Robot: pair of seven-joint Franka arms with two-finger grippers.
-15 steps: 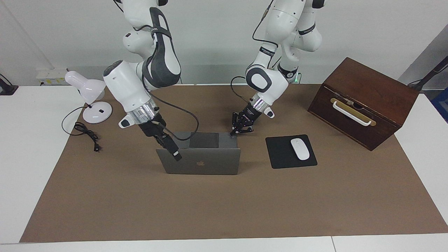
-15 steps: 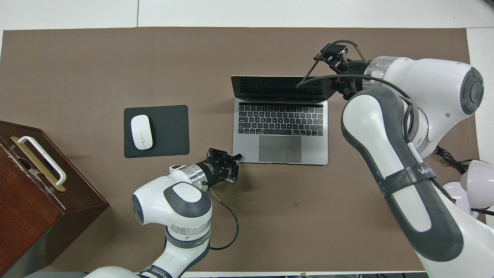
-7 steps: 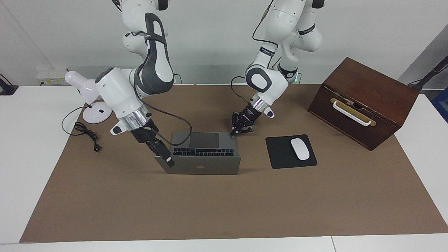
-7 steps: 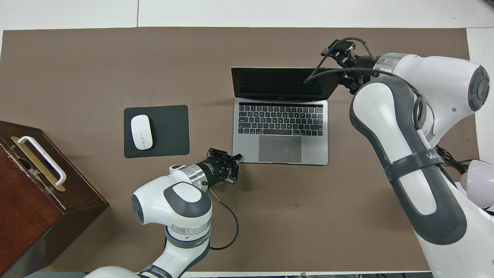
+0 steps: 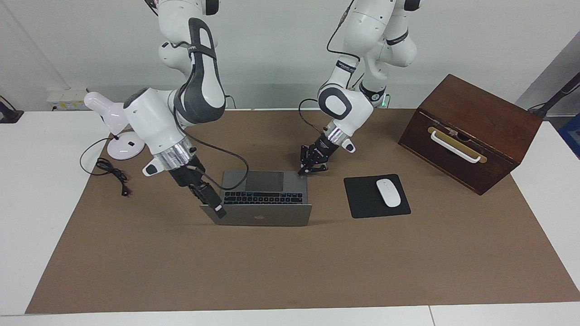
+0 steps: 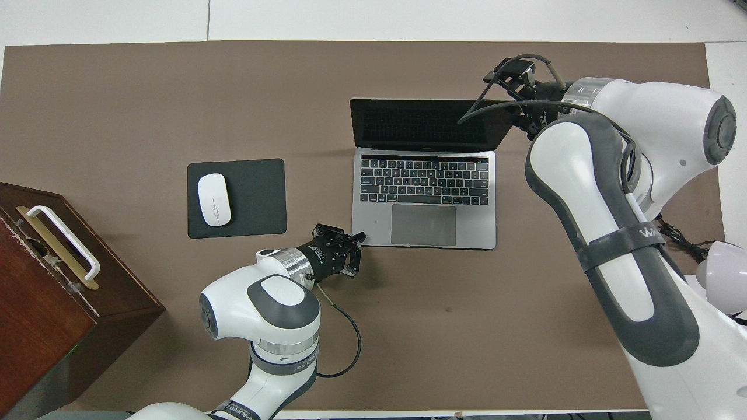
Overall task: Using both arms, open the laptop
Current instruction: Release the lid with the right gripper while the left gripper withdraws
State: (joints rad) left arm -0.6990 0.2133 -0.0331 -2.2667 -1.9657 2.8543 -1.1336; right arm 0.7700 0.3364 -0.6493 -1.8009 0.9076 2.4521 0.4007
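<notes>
The silver-grey laptop (image 5: 263,197) (image 6: 424,186) lies open in the middle of the brown mat, keyboard and trackpad showing. Its lid (image 5: 272,216) leans back away from the robots, so the dark screen (image 6: 423,125) faces up. My right gripper (image 5: 219,210) (image 6: 518,119) is at the lid's top corner toward the right arm's end, partly hidden by its own arm in the overhead view. My left gripper (image 5: 300,172) (image 6: 360,237) is shut, its tip resting on the base's corner nearest the robots, toward the left arm's end.
A black mouse pad (image 5: 362,199) (image 6: 257,198) with a white mouse (image 5: 389,192) (image 6: 214,199) lies beside the laptop. A wooden box (image 5: 471,131) (image 6: 52,291) stands at the left arm's end. A white lamp (image 5: 113,120) (image 6: 721,268) and its cable (image 5: 111,172) are at the right arm's end.
The lid has swung further open, away from the robots, and the right gripper went down and outward with its corner. The left gripper has stayed on the base's corner.
</notes>
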